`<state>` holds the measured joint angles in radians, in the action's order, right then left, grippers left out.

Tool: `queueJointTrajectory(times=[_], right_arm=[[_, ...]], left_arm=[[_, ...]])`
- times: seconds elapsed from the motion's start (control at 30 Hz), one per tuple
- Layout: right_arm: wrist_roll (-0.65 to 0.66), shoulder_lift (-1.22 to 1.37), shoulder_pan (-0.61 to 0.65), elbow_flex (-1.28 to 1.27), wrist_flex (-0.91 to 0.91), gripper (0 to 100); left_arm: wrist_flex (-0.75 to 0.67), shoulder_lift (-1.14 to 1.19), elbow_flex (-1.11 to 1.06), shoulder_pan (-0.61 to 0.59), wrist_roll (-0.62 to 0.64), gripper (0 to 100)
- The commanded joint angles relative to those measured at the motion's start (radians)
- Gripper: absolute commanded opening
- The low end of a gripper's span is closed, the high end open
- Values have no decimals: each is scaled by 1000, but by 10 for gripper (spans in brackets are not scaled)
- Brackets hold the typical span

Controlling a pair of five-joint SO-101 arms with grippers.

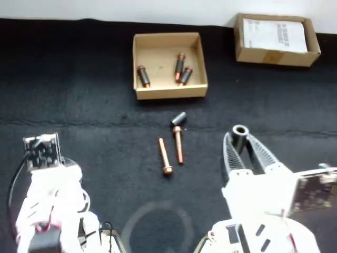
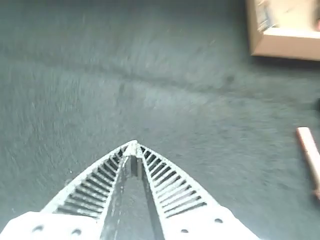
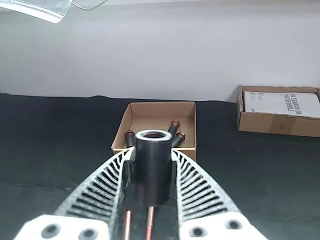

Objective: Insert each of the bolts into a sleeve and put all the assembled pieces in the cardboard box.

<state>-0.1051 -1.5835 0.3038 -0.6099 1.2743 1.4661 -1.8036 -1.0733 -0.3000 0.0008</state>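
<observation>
My right gripper (image 1: 240, 139) is shut on a dark sleeve (image 3: 153, 166), held upright with its open bore facing up (image 1: 240, 132), right of the table's middle. Two copper bolts (image 1: 165, 156) (image 1: 178, 144) lie side by side on the black cloth to its left, with another dark sleeve (image 1: 179, 118) lying at the head of the right bolt. The open cardboard box (image 1: 138, 66) behind them holds three assembled pieces (image 1: 143, 76). My left gripper (image 2: 133, 148) is shut with nothing in it, low over bare cloth at the front left; a bolt (image 2: 310, 155) lies off to its side.
A second cardboard box (image 1: 276, 55) with a printed sheet on top stands at the back right, against the white wall. The black cloth (image 1: 79, 95) covers the whole table.
</observation>
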Motion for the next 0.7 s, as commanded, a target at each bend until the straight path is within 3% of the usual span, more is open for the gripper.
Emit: queueJointTrajectory(times=[0.0,0.13,0.3,0.47,0.67], right_arm=[[0,-200,-1,-278,-159,6],[0,-249,-7,-403,-193,6],[0,-239,-74,-478,-280,6],[0,-239,-120,-601,-366,6],[0,-239,-136,-743,-426,6]], left_arm=[[58,1,246,105,32,13],[86,101,426,176,97,12],[209,420,754,205,244,13],[267,704,1036,366,364,13],[259,894,1132,529,459,13]])
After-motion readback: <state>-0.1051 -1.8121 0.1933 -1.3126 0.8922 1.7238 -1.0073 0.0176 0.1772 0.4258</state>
